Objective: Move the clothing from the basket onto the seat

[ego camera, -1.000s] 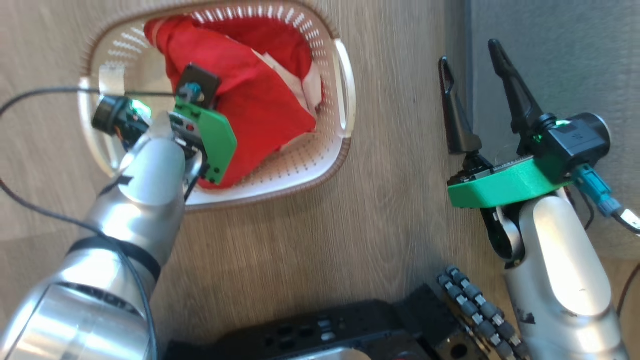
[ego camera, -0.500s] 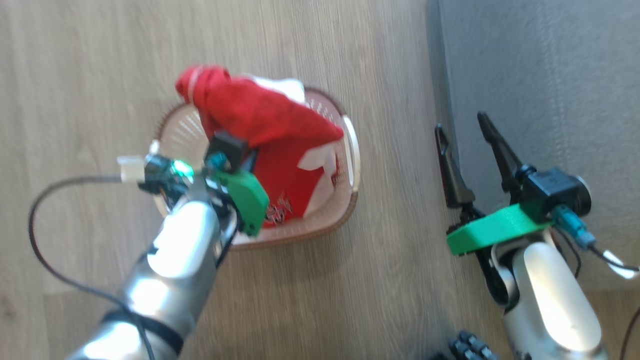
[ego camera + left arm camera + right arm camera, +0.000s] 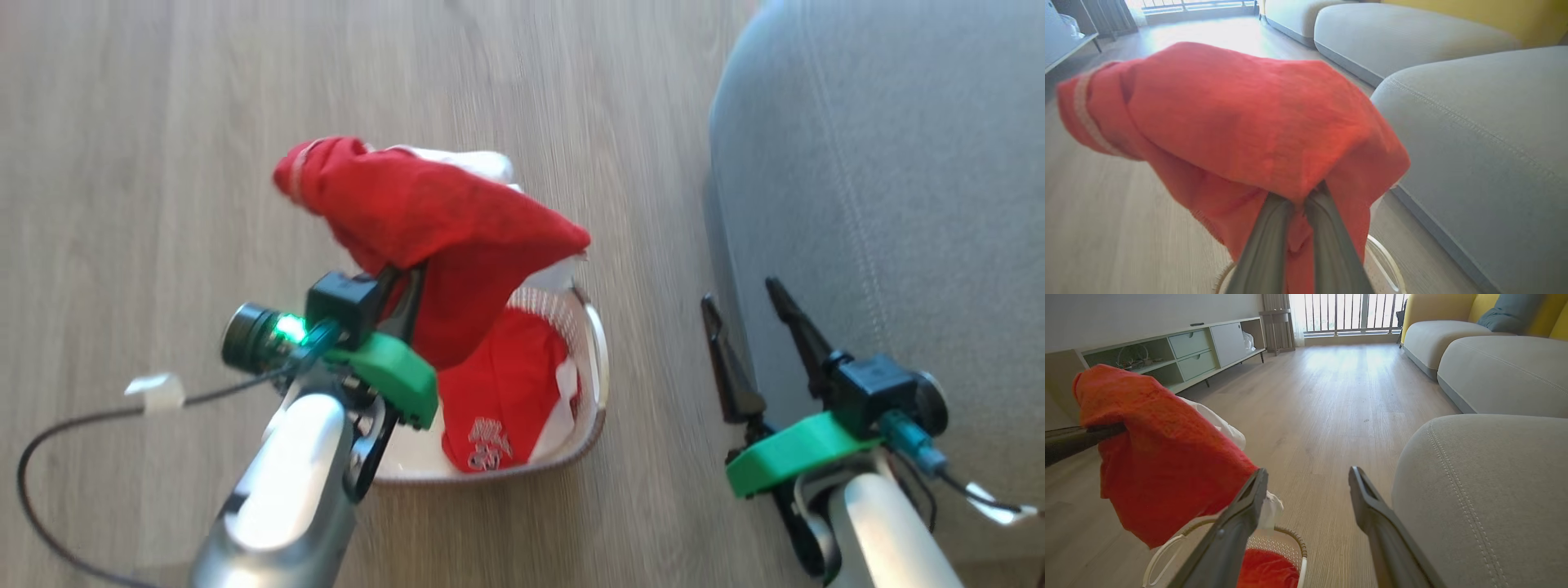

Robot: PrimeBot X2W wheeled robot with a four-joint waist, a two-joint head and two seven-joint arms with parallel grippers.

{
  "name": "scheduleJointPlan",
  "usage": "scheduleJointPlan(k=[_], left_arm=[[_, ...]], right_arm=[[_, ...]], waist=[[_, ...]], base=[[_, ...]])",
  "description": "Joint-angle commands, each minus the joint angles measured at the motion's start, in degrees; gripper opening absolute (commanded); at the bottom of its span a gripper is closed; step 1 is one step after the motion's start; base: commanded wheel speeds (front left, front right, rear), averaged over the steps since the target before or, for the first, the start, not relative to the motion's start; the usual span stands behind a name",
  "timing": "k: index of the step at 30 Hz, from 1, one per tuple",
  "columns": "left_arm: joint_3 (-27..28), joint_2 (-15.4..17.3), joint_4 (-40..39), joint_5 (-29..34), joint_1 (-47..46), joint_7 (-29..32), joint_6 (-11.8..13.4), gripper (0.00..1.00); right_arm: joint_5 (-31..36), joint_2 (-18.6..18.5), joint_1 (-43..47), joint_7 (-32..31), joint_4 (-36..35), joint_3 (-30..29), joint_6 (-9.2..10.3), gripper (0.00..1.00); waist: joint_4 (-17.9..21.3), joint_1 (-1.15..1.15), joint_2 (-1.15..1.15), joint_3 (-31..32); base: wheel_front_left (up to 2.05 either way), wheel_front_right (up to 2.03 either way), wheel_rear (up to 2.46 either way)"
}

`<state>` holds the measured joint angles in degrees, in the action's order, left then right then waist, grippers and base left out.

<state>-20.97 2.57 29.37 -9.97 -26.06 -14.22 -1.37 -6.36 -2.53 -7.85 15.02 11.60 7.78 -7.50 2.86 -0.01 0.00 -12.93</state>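
Step in hand: by my reading, carrying the first garment from the basket across to the seat.
Left gripper (image 3: 1306, 196): fingers pinched narrow on a fold of the lifted red garment (image 3: 433, 220), which drapes over and past the tips.
Lifted red garment: hangs in the air above the basket's (image 3: 600, 367) far end, with a white panel showing behind it. Motion blur makes it hard to tell whether its lowest hem is clear of the rim.
Second red garment (image 3: 498, 392): lies in the basket, pale lettering at its near end.
Seat (image 3: 898, 163): to the right of the basket, with a strip of wooden floor (image 3: 163, 122) between them.
Right gripper (image 3: 739, 291): jaws wide, holding nothing, at the seat's near edge.
Doing it well: lift until the trailing hem clears both the rim and the cushion edge. Swing right past the idle right gripper. Release only once most of the cloth is well in from the rounded corner.
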Motion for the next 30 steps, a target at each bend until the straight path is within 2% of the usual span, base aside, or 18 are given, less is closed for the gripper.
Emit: scheduleJointPlan(k=[1, 5, 8, 13, 22, 26, 30], left_arm=[[2.87, 0.80, -3.94, 0.86, 0.50, -0.77, 0.03, 0.00], [3.90, 0.66, -9.35, 3.52, 3.40, -0.77, 0.11, 0.00], [4.42, 0.59, -12.99, 5.49, 4.87, -0.77, 1.16, 0.00], [6.10, 0.40, -18.48, 3.95, 7.73, -0.77, 2.36, 0.00], [5.31, 0.33, -24.67, 2.60, 11.35, -0.77, 1.19, 0.00], [5.96, 0.32, -29.47, 1.56, 12.45, -0.77, 1.87, 0.00], [5.28, 0.32, -34.09, 1.94, 12.68, -0.77, 1.22, 0.00]], right_arm=[[-0.39, -0.34, 0.45, -0.02, -2.04, 1.92, 0.01, 1.00], [-1.40, -0.34, 1.90, -0.02, -2.93, 1.98, 0.01, 1.00], [-2.46, -0.34, 2.74, -0.02, -3.62, 2.56, 0.01, 1.00], [-3.49, -0.34, 4.62, -0.02, -4.53, 2.23, 0.01, 1.00], [-4.26, -1.24, 5.64, -0.02, -5.90, 2.75, 0.01, 1.00], [-4.56, -1.54, 5.92, -0.02, -6.16, 2.46, 0.01, 1.00], [-4.58, -1.56, 5.99, -0.02, -6.31, 2.14, 0.01, 1.00]], waist=[[-0.74, 0.01, 0.00, 4.74], [-0.65, 0.01, 0.00, 7.88], [-0.73, 0.01, 0.00, 9.76], [-1.05, 0.01, 0.00, 11.85], [-1.00, 0.01, 0.00, 13.43], [-0.93, 0.01, 0.00, 13.99], [-0.88, 0.01, 0.00, 14.01]], base=[[0.00, 0.00, 0.00], [0.00, 0.00, 0.00], [0.00, 0.00, 0.00], [0.00, 0.00, 0.00], [0.00, 0.00, 0.00], [0.00, 0.00, 0.00], [0.00, 0.00, 0.00]])
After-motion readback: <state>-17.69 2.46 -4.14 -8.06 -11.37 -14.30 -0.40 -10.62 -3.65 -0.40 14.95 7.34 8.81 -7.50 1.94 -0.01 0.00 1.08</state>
